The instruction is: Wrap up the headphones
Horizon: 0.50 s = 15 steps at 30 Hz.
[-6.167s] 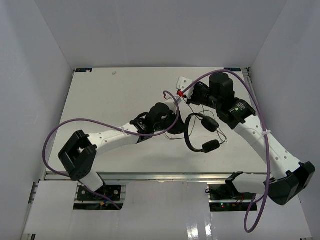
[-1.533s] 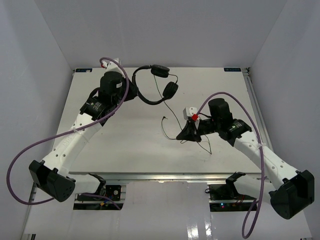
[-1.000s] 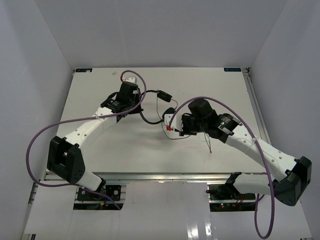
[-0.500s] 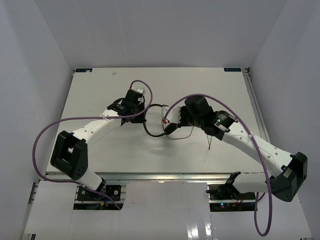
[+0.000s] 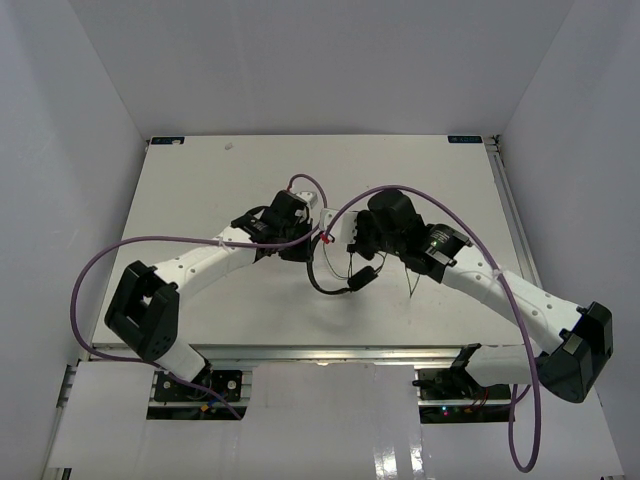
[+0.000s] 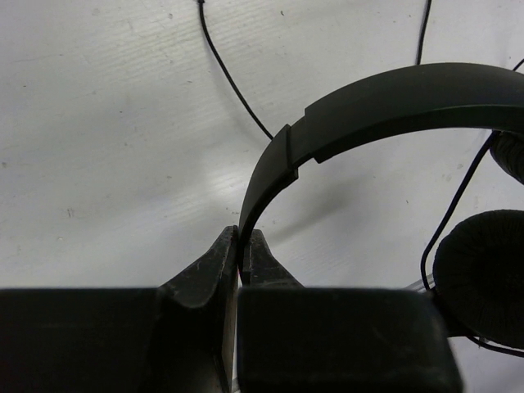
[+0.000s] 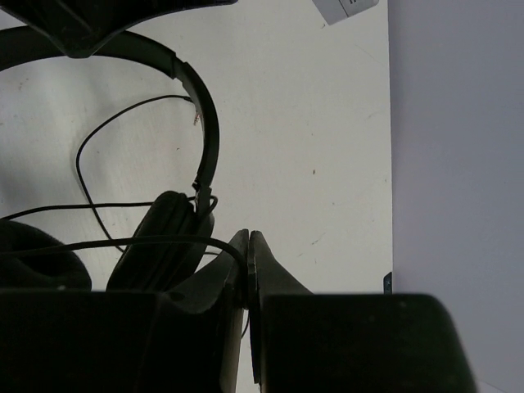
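Two arms: bent inward, wrists nearly meeting over white counter (image 5: 200, 190).
Left fingers (image 6: 211, 274): clamped on small black on-ear headphones (image 6: 385, 98), at the headband.
Right fingers (image 7: 272, 274): pinching their thin black cord (image 7: 79, 168).
Headphones: between both wrists.

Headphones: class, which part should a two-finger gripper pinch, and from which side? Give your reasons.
Probably the headband, pinched across its thin flat faces, coming edge-on at a bare stretch clear of the earcups. It is a narrow strip that shut fingers can clamp, while the round padded cups are bulky. The left gripper holds it this way.
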{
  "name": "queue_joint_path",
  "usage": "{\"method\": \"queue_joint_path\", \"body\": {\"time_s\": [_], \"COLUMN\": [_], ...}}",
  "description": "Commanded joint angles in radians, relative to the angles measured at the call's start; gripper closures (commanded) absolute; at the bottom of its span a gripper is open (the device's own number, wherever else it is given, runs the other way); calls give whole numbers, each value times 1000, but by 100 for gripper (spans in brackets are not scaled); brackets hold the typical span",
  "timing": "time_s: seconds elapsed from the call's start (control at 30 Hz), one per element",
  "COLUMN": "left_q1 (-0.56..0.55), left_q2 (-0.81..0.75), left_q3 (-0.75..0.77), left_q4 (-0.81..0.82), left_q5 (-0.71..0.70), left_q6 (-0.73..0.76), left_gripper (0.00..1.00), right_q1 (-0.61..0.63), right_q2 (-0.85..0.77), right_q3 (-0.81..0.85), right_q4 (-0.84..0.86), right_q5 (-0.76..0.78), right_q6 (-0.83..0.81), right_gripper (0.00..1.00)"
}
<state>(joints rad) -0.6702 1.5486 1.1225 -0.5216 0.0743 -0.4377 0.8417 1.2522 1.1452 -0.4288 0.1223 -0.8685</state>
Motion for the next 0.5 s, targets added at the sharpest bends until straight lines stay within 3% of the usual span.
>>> {"method": "queue_joint_path", "body": {"time_s": [0.0,0.23,0.47], "left_q1": [-20,-24,-29], "left_q2": [-67,-132,-185], "left_q3": [-15,-29,-24], "left_q4": [22,30,26], "left_q5": [47,92,115], "left_q6": [18,33,29], "left_gripper": [100,100,100], "right_q1": [-22,-98,-220], "right_q2": [-17,-16,18], "right_q3": [-29,-40,-5], "right_q4": [97,91,55], "right_q5": [24,-123,-387], "right_q6": [-10,28,92], "right_gripper": [92,89,87]}}
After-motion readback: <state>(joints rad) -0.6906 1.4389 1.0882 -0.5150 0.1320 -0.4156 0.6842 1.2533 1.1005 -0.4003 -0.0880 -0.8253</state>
